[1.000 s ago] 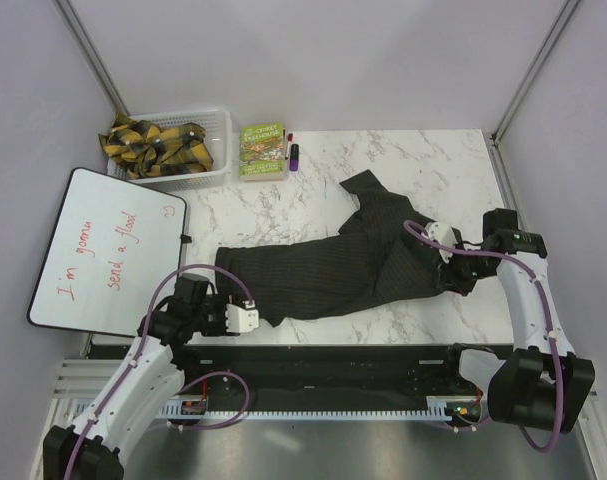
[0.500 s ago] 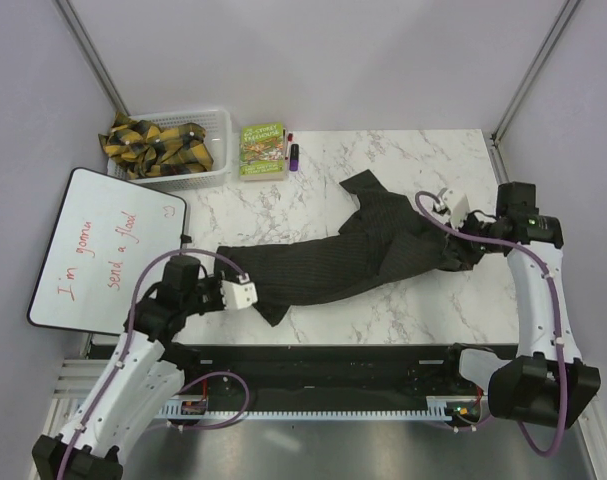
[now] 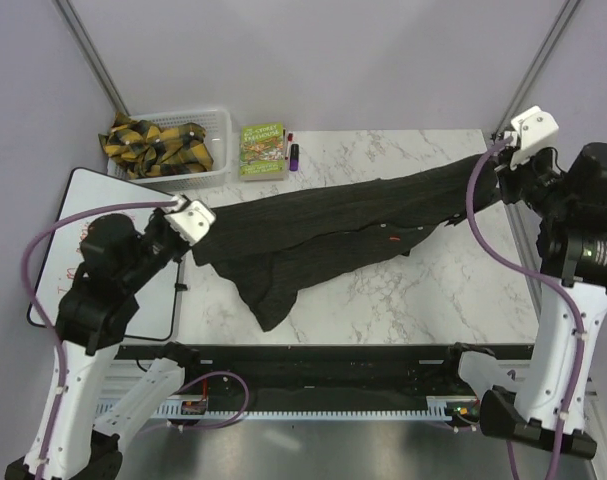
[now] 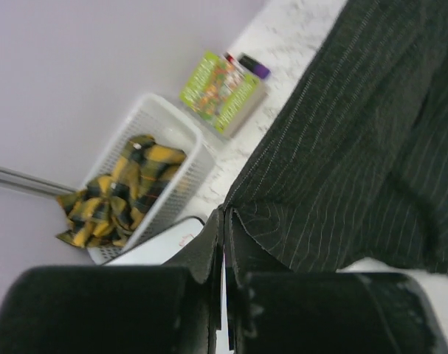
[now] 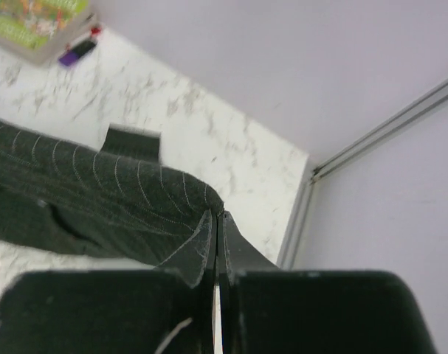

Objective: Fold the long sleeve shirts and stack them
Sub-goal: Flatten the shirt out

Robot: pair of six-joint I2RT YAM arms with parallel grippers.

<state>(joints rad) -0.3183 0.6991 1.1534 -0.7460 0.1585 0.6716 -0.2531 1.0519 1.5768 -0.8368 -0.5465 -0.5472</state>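
Now that you have raised both arms and drawn them apart, the long sleeve shirt (image 3: 333, 228) hangs stretched across mid-frame over the surface (image 3: 433, 295). The left claw (image 3: 199, 228) and right claw (image 3: 495, 168) are each pinched closed on one end, so it looks ready to lay flat.

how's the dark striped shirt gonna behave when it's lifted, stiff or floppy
The shirt is probably very floppy: it sags between the left gripper and right gripper, a fold drooping to the table. Likely light, since two thin pinches carry it.
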